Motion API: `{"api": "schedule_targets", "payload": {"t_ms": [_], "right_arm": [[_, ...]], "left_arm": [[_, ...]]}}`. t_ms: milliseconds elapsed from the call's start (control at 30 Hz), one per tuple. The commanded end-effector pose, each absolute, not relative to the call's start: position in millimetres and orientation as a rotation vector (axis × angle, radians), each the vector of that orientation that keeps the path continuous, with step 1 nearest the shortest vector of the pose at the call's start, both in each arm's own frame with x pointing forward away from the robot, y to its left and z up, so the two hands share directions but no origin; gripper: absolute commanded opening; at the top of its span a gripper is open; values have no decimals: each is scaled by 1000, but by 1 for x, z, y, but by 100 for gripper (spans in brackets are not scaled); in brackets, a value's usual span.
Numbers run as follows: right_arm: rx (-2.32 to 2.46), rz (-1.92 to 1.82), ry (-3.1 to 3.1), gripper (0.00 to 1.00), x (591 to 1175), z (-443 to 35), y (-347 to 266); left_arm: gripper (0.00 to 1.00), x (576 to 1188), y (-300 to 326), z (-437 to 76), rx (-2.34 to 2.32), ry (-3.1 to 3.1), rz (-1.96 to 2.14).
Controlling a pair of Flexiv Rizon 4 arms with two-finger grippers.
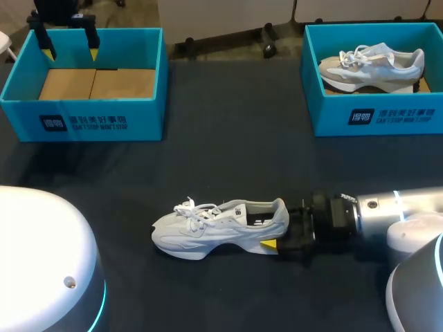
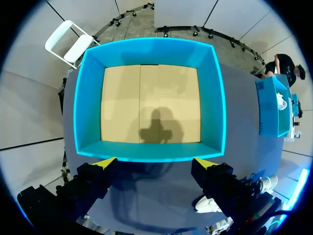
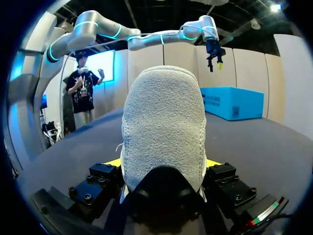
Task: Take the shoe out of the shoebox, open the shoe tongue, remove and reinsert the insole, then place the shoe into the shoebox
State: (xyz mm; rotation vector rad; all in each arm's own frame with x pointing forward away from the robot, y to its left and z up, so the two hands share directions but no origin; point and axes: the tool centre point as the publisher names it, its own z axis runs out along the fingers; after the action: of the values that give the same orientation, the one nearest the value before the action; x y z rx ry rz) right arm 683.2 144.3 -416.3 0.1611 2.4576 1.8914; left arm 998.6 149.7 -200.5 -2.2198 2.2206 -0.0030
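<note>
Head view — shoe [image 1: 220, 227] in right pincer [image 1: 281, 225]

The white shoe [image 1: 221, 228] is standing upright on its sole near the front of the dark table [image 1: 228, 159], its toe pointing left and its heel right. The blue shoebox [image 1: 83, 124] is sitting open at the far left, showing a bare cardboard floor.

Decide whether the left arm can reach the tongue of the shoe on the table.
Probably yes: the left gripper hangs open above the empty shoebox, the tongue of the shoe lies uncovered, and the right gripper clamps only its heel.
</note>
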Motion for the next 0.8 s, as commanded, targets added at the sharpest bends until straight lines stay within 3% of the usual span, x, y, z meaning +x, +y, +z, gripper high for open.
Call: {"api": "schedule_targets", "payload": {"t_ms": [33, 800], "right_arm": [[162, 1887, 2460, 0, 683, -417, 146], [162, 1887, 2460, 0, 683, -417, 146]], "left_arm": [[100, 992, 144, -200, -2210, 2218, -9], [100, 859, 19, -201, -2193, 2228, -76]]}}
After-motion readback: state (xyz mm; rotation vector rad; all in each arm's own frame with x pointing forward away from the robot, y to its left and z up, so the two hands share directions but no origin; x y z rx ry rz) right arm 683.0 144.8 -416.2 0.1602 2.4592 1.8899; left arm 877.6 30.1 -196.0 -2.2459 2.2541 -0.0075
